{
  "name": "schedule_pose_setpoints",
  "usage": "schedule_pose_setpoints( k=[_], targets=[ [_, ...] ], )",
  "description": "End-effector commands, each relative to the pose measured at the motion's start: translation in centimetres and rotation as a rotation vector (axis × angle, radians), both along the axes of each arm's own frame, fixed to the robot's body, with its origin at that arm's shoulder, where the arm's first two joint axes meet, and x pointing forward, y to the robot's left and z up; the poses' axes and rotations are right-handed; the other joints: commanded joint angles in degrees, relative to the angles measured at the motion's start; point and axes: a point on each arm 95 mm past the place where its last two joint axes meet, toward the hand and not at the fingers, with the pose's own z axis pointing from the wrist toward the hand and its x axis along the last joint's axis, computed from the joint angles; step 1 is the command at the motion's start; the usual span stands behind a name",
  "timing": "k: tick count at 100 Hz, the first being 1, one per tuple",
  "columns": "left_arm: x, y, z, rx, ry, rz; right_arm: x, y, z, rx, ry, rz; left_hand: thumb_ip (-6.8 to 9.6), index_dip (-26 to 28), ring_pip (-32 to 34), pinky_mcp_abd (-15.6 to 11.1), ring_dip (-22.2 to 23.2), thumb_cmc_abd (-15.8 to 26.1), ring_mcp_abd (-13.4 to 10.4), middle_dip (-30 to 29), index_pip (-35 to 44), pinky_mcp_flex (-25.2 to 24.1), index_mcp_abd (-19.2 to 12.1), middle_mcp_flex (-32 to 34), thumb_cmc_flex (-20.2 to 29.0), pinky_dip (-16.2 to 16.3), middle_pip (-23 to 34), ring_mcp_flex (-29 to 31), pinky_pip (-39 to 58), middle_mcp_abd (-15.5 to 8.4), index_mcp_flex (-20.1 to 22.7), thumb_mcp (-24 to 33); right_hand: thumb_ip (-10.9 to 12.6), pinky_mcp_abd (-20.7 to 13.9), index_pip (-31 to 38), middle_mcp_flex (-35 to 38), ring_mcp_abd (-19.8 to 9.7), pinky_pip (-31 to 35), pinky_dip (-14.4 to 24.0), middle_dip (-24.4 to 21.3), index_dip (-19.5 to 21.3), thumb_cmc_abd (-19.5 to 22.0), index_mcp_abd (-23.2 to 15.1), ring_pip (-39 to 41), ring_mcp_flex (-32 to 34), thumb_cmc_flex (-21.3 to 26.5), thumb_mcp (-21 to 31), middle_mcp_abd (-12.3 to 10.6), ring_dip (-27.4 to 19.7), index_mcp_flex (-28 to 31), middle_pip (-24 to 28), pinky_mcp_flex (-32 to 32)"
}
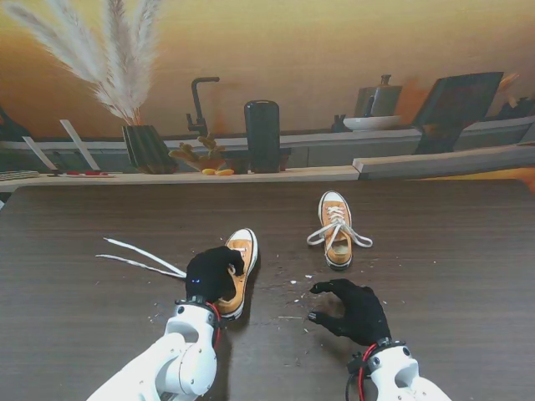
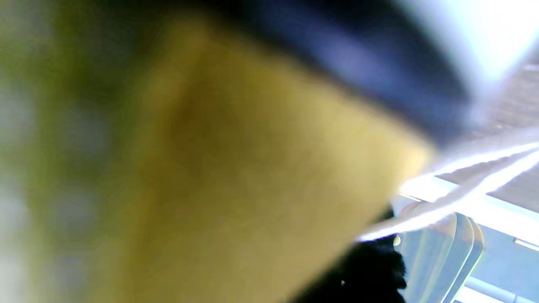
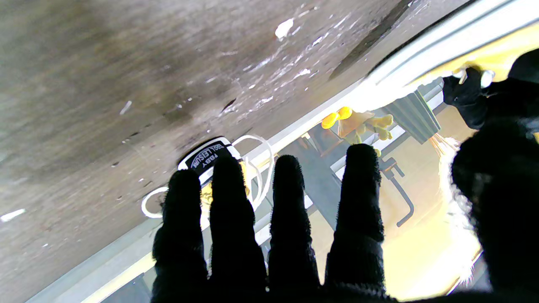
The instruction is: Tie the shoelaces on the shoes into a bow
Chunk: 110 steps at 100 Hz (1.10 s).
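Two tan canvas shoes with white soles lie on the dark wooden table [image 1: 435,242]. The nearer shoe [image 1: 241,255] is untied; its two white laces [image 1: 138,255] trail flat to the left. My left hand [image 1: 211,274], in a black glove, grips this shoe's side at the middle with fingers curled on it. The left wrist view is a blur of tan canvas [image 2: 236,168] with a white lace [image 2: 463,189] crossing. The farther shoe [image 1: 337,227] carries a tied white bow [image 1: 337,234]. My right hand [image 1: 355,311] hovers open near me, fingers [image 3: 286,202] spread, holding nothing.
White crumbs [image 1: 292,301] speckle the table between the hands. Behind the table's far edge a printed kitchen backdrop shows a dark vase with pampas grass [image 1: 146,146], a black tap [image 1: 199,104] and a black block [image 1: 262,134].
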Motion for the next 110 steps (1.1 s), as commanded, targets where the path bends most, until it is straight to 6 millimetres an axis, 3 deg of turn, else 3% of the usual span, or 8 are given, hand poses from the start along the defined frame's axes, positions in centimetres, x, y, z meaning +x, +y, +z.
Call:
schedule_pose_setpoints(
  k=[1,41,50,65,72,78,88,110],
  targets=[
    [-0.9,-1.1,-0.1,-0.008,0.014,-0.011,-0.1,0.1,0.0,0.004,0.01,0.009,1.36,1.3,0.8,-0.8,2.4,2.9,-0.1,5.8,1.6,-0.7,-2.0,7.9,5.4,1.0,11.6,1.7,1.9,3.0,2.6,9.4,1.5,0.1,0.3,1.2,0.2,0.8,-0.6,-0.4,-0.8,0.6,-2.1,-0.1,0.3,1.7,-2.7,0.3,0.4,1.2,-0.4,-0.4],
    [-2.8,-2.3,-2.1,-0.062,0.11,-0.055,-0.1,0.2,0.0,0.004,0.012,0.014,2.0,-1.2,-2.2,1.6,2.0,3.2,0.3,6.1,-2.7,-2.7,-0.9,7.1,5.2,0.2,8.5,0.8,-1.2,4.3,1.9,8.4,1.5,0.2,0.4,1.4,0.2,0.9,-0.8,-0.3,-0.8,0.4,-2.2,-0.1,0.4,1.7,-2.7,0.3,0.4,1.4,-0.4,-0.3],
    [-3.0,-2.4,-2.3,-0.055,0.128,-0.064,-0.2,0.2,0.0,0.004,0.013,0.013,2.89,-2.9,-5.8,4.4,1.7,3.0,-0.2,5.8,-6.0,-5.8,-0.8,5.1,4.7,-0.7,5.6,-0.9,-4.7,4.3,-0.4,7.7,1.5,0.1,0.4,1.3,0.2,0.9,-0.8,-0.3,-0.8,0.4,-2.1,-0.1,0.4,1.8,-2.6,0.3,0.4,1.3,-0.5,-0.3],
    [-3.6,-2.2,-2.5,-0.011,0.191,-0.084,-0.2,0.1,0.1,0.006,0.013,0.011,10.08,-6.4,-17.2,2.7,4.2,6.1,-1.6,7.2,-15.4,-17.6,-0.5,-5.6,0.3,6.0,-3.5,-10.2,-14.2,4.2,-11.1,1.9,1.5,0.2,0.3,1.4,0.2,0.9,-0.8,-0.3,-0.8,0.5,-2.0,-0.1,0.3,1.8,-2.7,0.4,0.4,1.3,-0.4,-0.3],
    [-3.8,-2.0,-2.4,0.016,0.196,-0.096,-0.2,0.1,0.1,0.006,0.011,0.008,18.5,-8.3,-17.3,-1.0,-1.3,11.6,-2.8,2.3,-19.7,-22.0,0.0,-12.0,-5.6,14.7,-6.1,-17.4,-22.4,4.6,-14.6,-3.0,1.5,0.2,0.3,1.4,0.2,1.0,-0.8,-0.3,-0.8,0.4,-2.1,-0.1,0.4,1.8,-2.7,0.4,0.4,1.3,-0.4,-0.3],
    [-4.0,-1.7,-2.3,0.037,0.198,-0.106,-0.2,0.1,0.1,0.006,0.011,0.007,22.44,-9.9,-18.6,-1.7,-8.5,14.2,-3.4,-7.3,-23.1,-24.7,0.7,-16.2,-10.7,17.8,-7.4,-21.5,-28.1,4.7,-16.6,-7.0,1.5,0.2,0.3,1.4,0.3,0.9,-0.9,-0.3,-0.8,0.4,-2.2,-0.1,0.4,1.9,-2.7,0.3,0.4,1.3,-0.5,-0.3],
    [-4.2,-1.3,-1.9,0.048,0.188,-0.115,-0.2,0.0,0.1,0.006,0.011,0.006,22.57,-12.2,-22.6,-1.4,-10.5,14.5,-2.9,-11.1,-28.2,-28.1,2.3,-20.1,-16.5,17.2,-10.4,-25.0,-34.5,5.4,-19.4,-13.0,1.5,0.2,0.4,1.6,0.2,1.0,-0.9,-0.3,-0.8,0.3,-2.2,-0.1,0.4,1.9,-2.6,0.3,0.4,1.3,-0.4,-0.3],
    [-4.8,-0.5,-0.1,0.034,0.143,-0.137,-0.3,0.1,0.1,0.008,0.01,0.011,21.73,-16.6,-35.5,0.3,-18.1,16.1,-2.7,-19.0,-37.5,-31.6,4.4,-25.0,-19.7,13.5,-19.5,-28.3,-53.4,6.0,-22.3,-24.5,1.5,0.2,0.4,1.6,0.2,1.0,-0.9,-0.3,-0.8,0.0,-2.3,-0.1,0.5,1.9,-2.3,0.2,0.4,1.2,-0.4,-0.2]
  ],
)
